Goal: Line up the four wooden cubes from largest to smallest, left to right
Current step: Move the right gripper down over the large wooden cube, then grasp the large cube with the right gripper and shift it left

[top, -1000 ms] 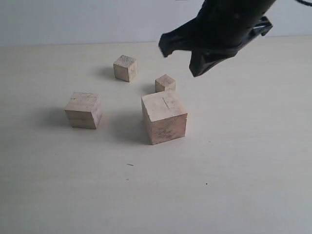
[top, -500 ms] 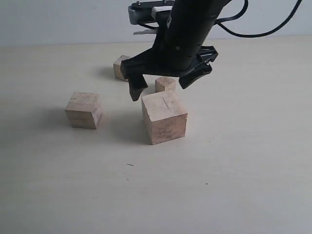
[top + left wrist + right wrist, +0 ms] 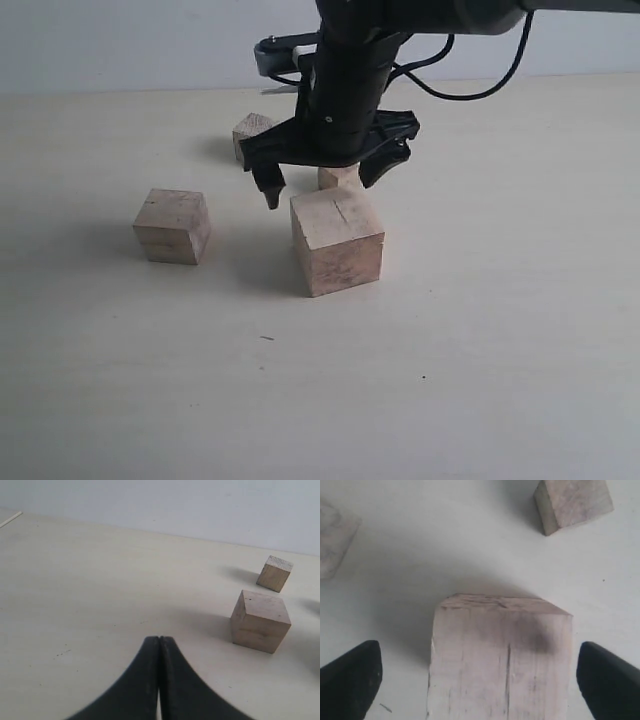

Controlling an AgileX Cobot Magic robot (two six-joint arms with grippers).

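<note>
The largest cube [image 3: 337,240], with a dark crack on top, stands mid-table. To its left sits the second-largest cube [image 3: 172,226]. The third cube [image 3: 251,127] and the smallest cube [image 3: 340,177] are behind it, partly hidden by the arm. My right gripper [image 3: 322,183] hangs open just over the largest cube's back edge, one finger on each side, touching nothing. In the right wrist view the cracked cube [image 3: 500,655] lies between the spread fingers [image 3: 350,680] of the right gripper [image 3: 477,652]. My left gripper [image 3: 159,640] is shut and empty, away from two cubes [image 3: 260,620] [image 3: 274,573].
Pale tabletop [image 3: 500,350] with a plain wall behind it. Two smaller cubes [image 3: 572,502] [image 3: 332,537] lie beyond the large one in the right wrist view. The right arm's cable [image 3: 470,90] loops at the back.
The right gripper has come down and leftward from the upper right, and now straddles the back of the largest cube, still open. The cubes have not moved.
</note>
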